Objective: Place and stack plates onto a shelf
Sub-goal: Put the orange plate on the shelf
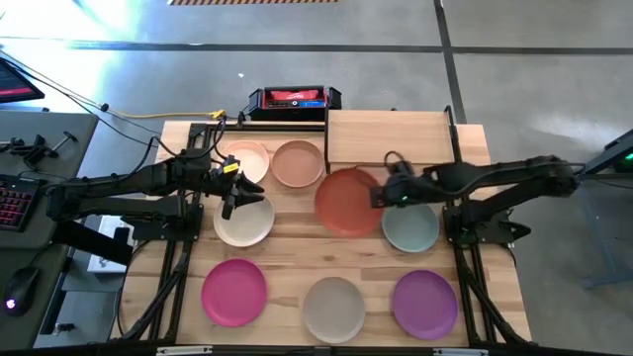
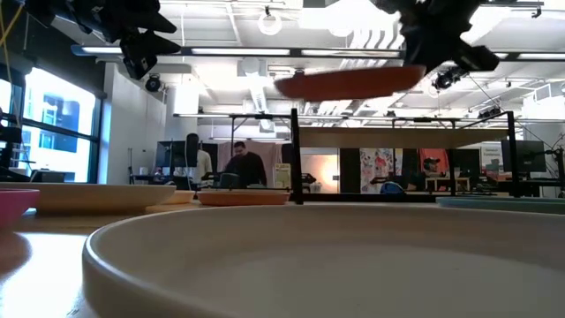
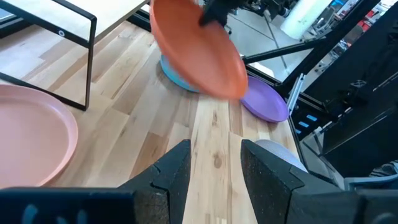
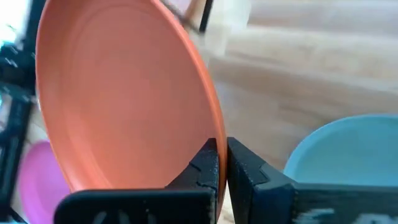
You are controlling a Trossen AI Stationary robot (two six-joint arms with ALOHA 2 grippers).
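Orange-red plate (image 1: 348, 201) hangs clear of the bench (image 1: 297, 259), rim clamped in right end effector (image 1: 380, 195) for carrying to shelf (image 1: 391, 136); left end effector (image 1: 229, 204) waits apart.

I'm not making out any readable text; the label on the black-and-red box (image 1: 294, 99) is staying illegible.
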